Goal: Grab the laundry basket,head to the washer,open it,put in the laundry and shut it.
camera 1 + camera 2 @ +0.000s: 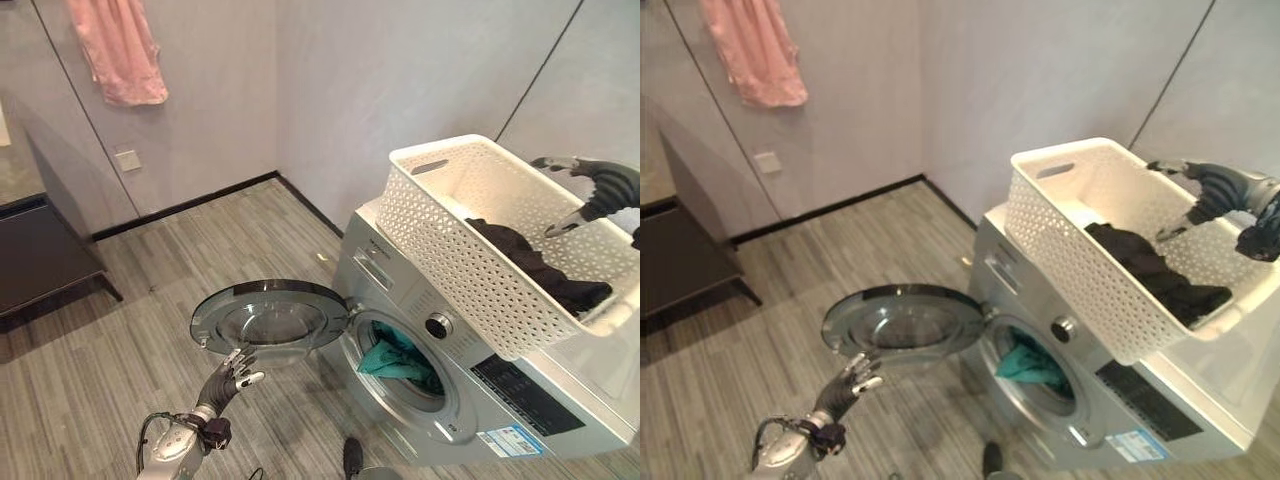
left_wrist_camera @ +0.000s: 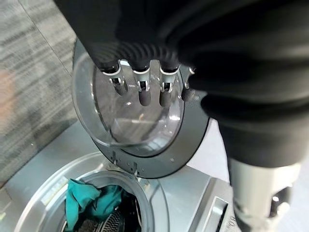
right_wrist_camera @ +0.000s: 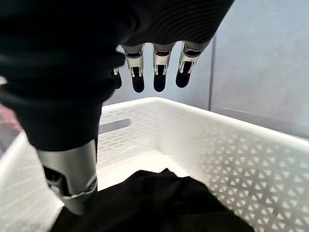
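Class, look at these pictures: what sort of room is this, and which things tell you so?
Most likely a home laundry room. A front-loading washer stands with its door open and clothes inside, a white laundry basket sits on top, and a pink cloth hangs on the wall.

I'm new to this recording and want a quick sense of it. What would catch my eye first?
The white basket sitting on top of the washer, with dark laundry inside and the right hand open above it. Next, the round washer door swung open towards the floor, teal cloth showing in the drum, and the left hand open just below the door.
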Controlling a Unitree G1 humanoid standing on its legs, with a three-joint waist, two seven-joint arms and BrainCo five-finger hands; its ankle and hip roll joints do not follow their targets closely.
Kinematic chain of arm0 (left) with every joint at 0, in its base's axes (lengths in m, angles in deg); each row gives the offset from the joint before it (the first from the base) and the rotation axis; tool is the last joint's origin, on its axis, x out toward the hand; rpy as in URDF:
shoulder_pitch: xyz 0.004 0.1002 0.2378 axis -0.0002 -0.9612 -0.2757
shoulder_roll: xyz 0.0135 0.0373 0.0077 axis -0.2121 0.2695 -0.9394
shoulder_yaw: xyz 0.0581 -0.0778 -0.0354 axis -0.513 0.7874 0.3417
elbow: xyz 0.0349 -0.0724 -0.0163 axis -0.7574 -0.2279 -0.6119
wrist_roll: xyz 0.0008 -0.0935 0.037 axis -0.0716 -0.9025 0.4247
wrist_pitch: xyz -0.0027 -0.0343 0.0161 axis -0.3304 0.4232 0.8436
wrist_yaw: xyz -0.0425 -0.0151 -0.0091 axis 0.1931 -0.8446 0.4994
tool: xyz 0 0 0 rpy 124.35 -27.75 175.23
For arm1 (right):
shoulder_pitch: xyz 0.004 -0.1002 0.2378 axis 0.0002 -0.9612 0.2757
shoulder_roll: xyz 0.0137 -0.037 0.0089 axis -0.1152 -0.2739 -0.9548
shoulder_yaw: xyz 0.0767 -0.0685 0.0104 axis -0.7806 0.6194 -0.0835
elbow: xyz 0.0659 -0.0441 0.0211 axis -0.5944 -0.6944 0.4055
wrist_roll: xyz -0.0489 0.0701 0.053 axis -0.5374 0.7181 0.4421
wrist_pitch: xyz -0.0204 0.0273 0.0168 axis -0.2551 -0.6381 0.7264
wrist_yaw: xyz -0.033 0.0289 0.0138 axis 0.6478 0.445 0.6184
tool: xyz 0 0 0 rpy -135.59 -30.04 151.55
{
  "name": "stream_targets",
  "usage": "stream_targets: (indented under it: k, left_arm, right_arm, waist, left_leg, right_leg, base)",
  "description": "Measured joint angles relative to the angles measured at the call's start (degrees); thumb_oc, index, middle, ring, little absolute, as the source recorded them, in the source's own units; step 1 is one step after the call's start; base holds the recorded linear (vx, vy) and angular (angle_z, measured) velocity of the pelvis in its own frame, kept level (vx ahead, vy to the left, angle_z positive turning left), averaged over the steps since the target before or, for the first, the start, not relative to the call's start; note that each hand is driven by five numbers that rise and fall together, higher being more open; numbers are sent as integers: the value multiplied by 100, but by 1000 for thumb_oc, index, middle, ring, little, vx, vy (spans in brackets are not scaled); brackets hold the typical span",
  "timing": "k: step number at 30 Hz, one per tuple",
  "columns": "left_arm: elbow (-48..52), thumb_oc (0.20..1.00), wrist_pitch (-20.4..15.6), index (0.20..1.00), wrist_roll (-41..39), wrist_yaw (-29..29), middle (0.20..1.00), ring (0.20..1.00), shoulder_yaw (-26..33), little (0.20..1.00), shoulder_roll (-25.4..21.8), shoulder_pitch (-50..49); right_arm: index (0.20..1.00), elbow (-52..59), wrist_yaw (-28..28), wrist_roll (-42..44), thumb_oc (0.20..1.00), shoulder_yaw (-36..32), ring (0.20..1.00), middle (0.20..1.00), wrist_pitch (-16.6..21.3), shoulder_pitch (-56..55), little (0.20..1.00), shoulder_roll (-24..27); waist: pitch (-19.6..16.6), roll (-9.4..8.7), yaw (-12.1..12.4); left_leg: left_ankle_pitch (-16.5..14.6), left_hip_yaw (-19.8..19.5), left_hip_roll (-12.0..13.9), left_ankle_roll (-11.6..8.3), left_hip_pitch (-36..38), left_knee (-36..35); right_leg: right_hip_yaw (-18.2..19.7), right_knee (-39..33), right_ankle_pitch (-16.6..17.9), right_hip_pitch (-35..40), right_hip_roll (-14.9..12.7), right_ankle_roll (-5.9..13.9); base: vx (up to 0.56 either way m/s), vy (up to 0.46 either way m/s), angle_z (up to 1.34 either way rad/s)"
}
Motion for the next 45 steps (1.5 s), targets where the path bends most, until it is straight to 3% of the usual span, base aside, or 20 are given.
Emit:
stream_targets:
  k: [6, 11, 14, 16, 22, 27, 32, 33, 34, 36, 37, 41, 43, 45]
  left_arm:
    - [20, 1000, 16, 1000, -117, 44, 1000, 1000, 1, 1000, -17, -2]
    - [44, 1000, 49, 1000, -172, 85, 1000, 1000, 35, 1000, -18, 11]
    - [48, 1000, 50, 1000, -207, 87, 1000, 1000, 42, 1000, -7, 54]
    - [61, 1000, 51, 1000, -214, 87, 1000, 1000, 41, 1000, -7, 96]
    - [250, 1000, 67, 1000, -286, 160, 1000, 1000, 39, 1000, -59, 107]
    - [292, 1000, 70, 1000, -436, 156, 1000, 1000, 39, 1000, -241, 149]
    - [497, 1000, 73, 1000, -449, 157, 1000, 1000, -3, 1000, -253, 133]
    - [551, 1000, 72, 1000, -450, 157, 1000, 1000, -25, 1000, -252, 135]
    - [547, 1000, 74, 1000, -450, 157, 1000, 1000, -39, 1000, -253, 135]
    - [532, 1000, 76, 1000, -449, 155, 1000, 1000, -69, 1000, -248, 133]
    - [518, 1000, 75, 1000, -448, 137, 1000, 1000, -54, 1000, -243, 137]
    - [512, 1000, 76, 1000, -447, 29, 1000, 1000, -51, 1000, -261, 119]
    - [519, 1000, 79, 1000, -443, -61, 1000, 1000, -46, 1000, -267, 122]
    - [533, 1000, 79, 1000, -444, -92, 1000, 1000, -10, 1000, -283, 142]
  right_arm:
    - [1000, -214, -165, -132, 1000, 538, 1000, 1000, 0, 175, 1000, 260]
    - [1000, -318, -364, -218, 1000, 1600, 1000, 1000, -39, 960, 1000, 373]
    - [1000, -279, -406, -218, 1000, 1714, 1000, 1000, -37, 991, 1000, 351]
    - [1000, -248, -426, -220, 1000, 1721, 1000, 1000, -41, 991, 1000, 351]
    - [1000, 215, -696, -537, 1000, 2899, 1000, 1000, -29, 1535, 1000, 381]
    - [1000, 257, -756, -795, 1000, 2897, 1000, 1000, -77, 1895, 1000, 389]
    - [1000, 437, -879, -880, 1000, 2825, 1000, 1000, -246, 1884, 1000, 540]
    - [884, 482, -894, -903, 884, 2678, 884, 884, -315, 1723, 884, 577]
    - [200, 484, -897, -924, 200, 2540, 200, 200, -341, 1621, 200, 576]
    - [200, 375, -930, -1098, 200, 1799, 200, 200, -386, 994, 200, 477]
    - [200, 293, -929, -1202, 200, 1003, 200, 200, -385, 339, 200, 371]
    - [200, 249, -854, -1438, 200, -322, 200, 200, -384, -787, 200, 196]
    - [200, 74, -587, -1660, 200, -1640, 200, 200, -375, -1911, 200, -209]
    - [200, -36, -426, -1688, 200, -2043, 200, 200, -356, -2266, 200, -371]
  waist:
    - [143, 115, 22]
    - [294, 172, 42]
    - [437, 181, 69]
    - [517, 176, 76]
    - [687, 56, 78]
    - [880, -31, 140]
    - [975, 45, 225]
    - [1017, 101, 239]
    - [1014, 95, 237]
    - [1011, 90, 239]
    - [1014, 94, 226]
    - [1008, 86, 254]
    - [991, 63, 227]
    - [970, 42, 236]
  left_leg:
    - [40, -115, 5, 12, -292, 63]
    - [77, -105, 31, 7, -494, 77]
    - [104, -110, 96, -16, -616, 90]
    - [140, -117, 104, -20, -691, 83]
    - [199, -254, 221, -110, -885, 94]
    - [270, -282, 253, -136, -1095, 119]
    - [295, -394, 301, -132, -1243, 191]
    - [325, -427, 310, -165, -1305, 191]
    - [332, -439, 309, -165, -1318, 191]
    - [348, -504, 309, -160, -1350, 190]
    - [361, -549, 305, -152, -1373, 185]
    - [360, -586, 311, -136, -1390, 179]
    - [361, -584, 309, -133, -1389, 175]
    - [361, -577, 303, -131, -1385, 177]
  right_leg:
    - [-110, 1, 0, -184, -20, -8]
    - [-103, 2, 54, -394, 26, -72]
    - [-107, 3, 70, -515, 85, -101]
    - [-117, 4, 91, -587, 106, -127]
    - [-238, 3, 86, -697, 213, -189]
    - [-251, 4, 149, -894, 244, -267]
    - [-334, 4, 140, -931, 273, -280]
    - [-383, 5, 127, -967, 275, -295]
    - [-392, 4, 125, -974, 271, -291]
    - [-422, 4, 120, -977, 261, -287]
    - [-445, 4, 119, -980, 263, -287]
    - [-470, 4, 118, -977, 244, -288]
    - [-468, 4, 121, -979, 243, -290]
    - [-461, 4, 122, -979, 235, -291]
  base:
    - [-23, -45, 8]
    - [-33, -51, -2]
    - [-24, -63, -1]
    - [-4, -43, 1]
    - [-28, -55, 6]
    - [-47, -36, 4]
    - [-38, -35, 8]
    - [-32, -30, 14]
    - [-19, -22, 14]
    - [-13, -11, 11]
    - [-10, -7, 11]
    - [-3, 0, 5]
    - [0, 0, 0]
    - [0, 0, 0]
